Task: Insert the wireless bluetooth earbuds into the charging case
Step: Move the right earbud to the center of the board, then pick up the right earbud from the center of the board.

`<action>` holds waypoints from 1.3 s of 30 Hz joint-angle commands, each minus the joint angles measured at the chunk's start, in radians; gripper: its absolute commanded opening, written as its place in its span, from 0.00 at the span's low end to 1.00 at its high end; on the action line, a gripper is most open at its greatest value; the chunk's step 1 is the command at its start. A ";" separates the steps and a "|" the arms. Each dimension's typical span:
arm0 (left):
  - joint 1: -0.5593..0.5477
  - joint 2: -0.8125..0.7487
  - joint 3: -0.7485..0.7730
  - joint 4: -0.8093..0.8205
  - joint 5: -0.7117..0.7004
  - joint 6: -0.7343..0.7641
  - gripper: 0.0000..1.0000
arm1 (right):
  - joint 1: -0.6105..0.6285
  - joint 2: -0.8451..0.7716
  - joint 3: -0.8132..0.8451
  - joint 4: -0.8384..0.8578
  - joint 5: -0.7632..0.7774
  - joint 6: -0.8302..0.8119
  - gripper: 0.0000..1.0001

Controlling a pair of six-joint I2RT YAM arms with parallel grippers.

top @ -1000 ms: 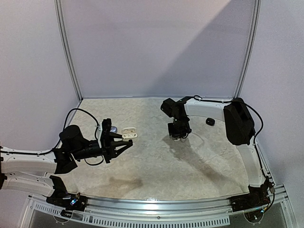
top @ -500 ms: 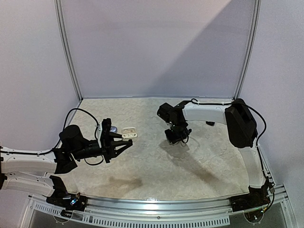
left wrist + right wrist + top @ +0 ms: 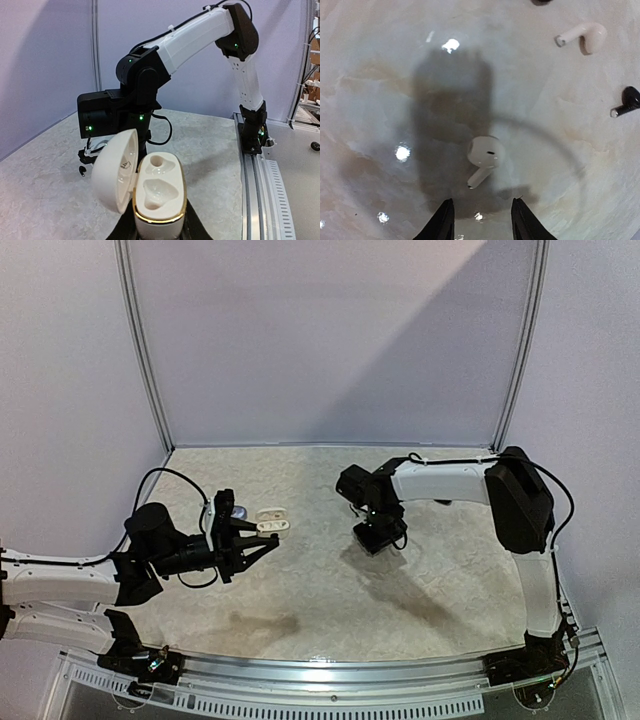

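place: likely lab | cue: plain panel walls (image 3: 330, 340), aluminium frame posts (image 3: 145, 350)

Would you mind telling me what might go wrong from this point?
The white earbud lies on the glossy table beneath the right gripper, jaws open; its rounded head may squirt out on closing. The charging case has shaped wells, so a badly oriented bud may not seat.

Right arm (image 3: 450, 480) dropped a bit closer to the front edge of the bench (image 3: 320, 590). Its fingers (image 3: 441, 220) opened up wider too.
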 commanded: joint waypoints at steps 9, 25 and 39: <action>0.013 -0.008 -0.006 0.004 0.011 0.017 0.00 | -0.063 0.025 0.143 -0.003 -0.065 0.084 0.53; 0.015 -0.008 -0.008 0.006 0.011 0.017 0.00 | -0.068 0.167 0.255 -0.104 -0.079 0.142 0.38; 0.014 -0.007 -0.008 0.005 0.013 0.019 0.00 | -0.068 0.162 0.259 -0.092 -0.078 0.119 0.14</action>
